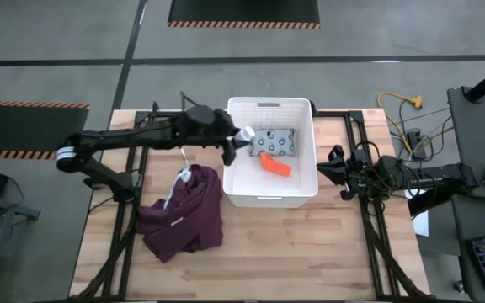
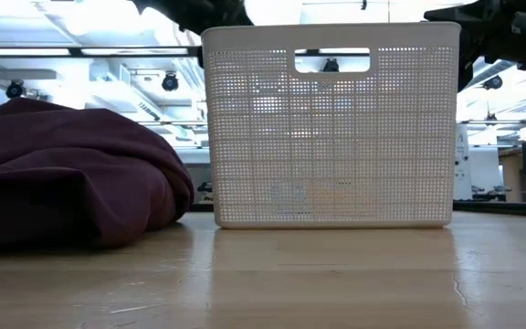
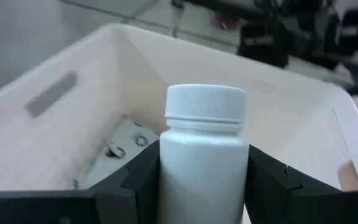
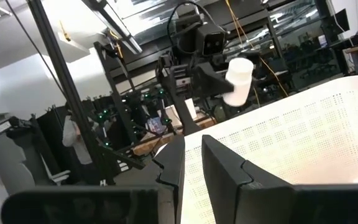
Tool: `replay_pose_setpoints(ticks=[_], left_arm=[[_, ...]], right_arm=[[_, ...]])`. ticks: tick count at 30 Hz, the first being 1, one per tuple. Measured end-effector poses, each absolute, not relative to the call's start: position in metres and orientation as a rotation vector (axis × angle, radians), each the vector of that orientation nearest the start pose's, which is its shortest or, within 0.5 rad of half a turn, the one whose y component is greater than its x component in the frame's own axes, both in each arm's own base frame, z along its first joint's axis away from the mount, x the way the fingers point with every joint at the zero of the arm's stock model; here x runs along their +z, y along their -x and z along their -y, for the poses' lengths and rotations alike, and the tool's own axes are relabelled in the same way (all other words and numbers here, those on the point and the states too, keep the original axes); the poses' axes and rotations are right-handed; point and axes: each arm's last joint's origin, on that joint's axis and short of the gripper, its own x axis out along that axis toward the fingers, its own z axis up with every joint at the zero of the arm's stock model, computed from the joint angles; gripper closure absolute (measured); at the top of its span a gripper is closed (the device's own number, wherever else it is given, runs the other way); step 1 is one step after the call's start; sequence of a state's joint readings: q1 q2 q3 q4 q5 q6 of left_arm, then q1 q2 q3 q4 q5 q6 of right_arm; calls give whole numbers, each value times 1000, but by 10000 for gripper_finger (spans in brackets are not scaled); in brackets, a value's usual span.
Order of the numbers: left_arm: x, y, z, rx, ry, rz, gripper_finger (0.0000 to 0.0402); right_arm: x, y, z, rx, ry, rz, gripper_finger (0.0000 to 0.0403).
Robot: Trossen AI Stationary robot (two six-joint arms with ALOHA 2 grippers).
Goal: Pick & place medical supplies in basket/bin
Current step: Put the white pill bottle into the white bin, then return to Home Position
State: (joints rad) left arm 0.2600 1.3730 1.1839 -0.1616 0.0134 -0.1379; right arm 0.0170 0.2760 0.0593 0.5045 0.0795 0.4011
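A: What sits closest to the lens?

B: In the left wrist view, a white bottle [image 3: 204, 155] with a ribbed cap, pinched between the two dark fingers [image 3: 138, 180] of the left gripper [image 3: 204, 186], one finger pressed against each side.

A: And where is that bottle over the worktop [image 1: 310, 252]?

B: From above, going left to right: the maroon garment [image 1: 183, 215] lies heaped on the wood at the left. Just beyond it the left arm reaches across, and the left gripper [image 1: 236, 139] hangs over the left wall of the white basket [image 1: 272, 105], with the bottle [image 1: 247, 133] at its tip, just inside the rim and above the basket floor.

A: What lies in the basket?

B: A flat grey packet with dark dots [image 1: 274, 141] on the floor, below and beyond the held bottle, and an orange tube [image 1: 275, 164] touching the packet's near edge. In the left wrist view the packet [image 3: 126, 143] shows to the left of the bottle.

A: And the other arm?

B: The right gripper [image 1: 335, 168] waits at the right of the basket, just outside its wall, holding nothing. In its own wrist view its fingers [image 4: 225, 180] stand close together with only a slim gap, and the bottle [image 4: 238, 79] shows across the basket wall [image 4: 303, 130] in the far gripper.

A: The level view?

B: The garment [image 2: 71, 174] on the left, the slatted basket [image 2: 331, 137] with its handle slot in the middle; the arms are dark shapes above the rim.
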Motion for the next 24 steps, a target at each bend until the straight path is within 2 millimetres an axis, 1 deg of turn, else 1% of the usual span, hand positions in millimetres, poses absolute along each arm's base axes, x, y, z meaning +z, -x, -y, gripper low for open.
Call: replay_pose_setpoints(ticks=[3, 5, 7, 10, 15, 18, 21, 24], left_arm=[[341, -313, -81, 231, 169, -391, 243], [337, -319, -83, 224, 159, -446, 241], [333, -324, -84, 213, 163, -468, 229], [329, -327, -83, 180, 174, -484, 194], [325, -325, -84, 188, 201, -498, 125], [327, -323, -84, 191, 203, -494, 102], [338, -316, -80, 177, 182, -439, 108], [350, -306, -73, 137, 112, -295, 148]], right_arm=[[209, -111, 0, -4, -412, 296, 355], [209, -111, 0, -5, -412, 296, 355], [209, -111, 0, -6, -412, 296, 355], [209, -111, 0, -6, -412, 296, 355], [209, -111, 0, -6, -409, 295, 355], [209, -111, 0, -6, -408, 295, 355], [209, -111, 0, -6, -407, 294, 355], [209, -111, 0, -5, -406, 296, 355]])
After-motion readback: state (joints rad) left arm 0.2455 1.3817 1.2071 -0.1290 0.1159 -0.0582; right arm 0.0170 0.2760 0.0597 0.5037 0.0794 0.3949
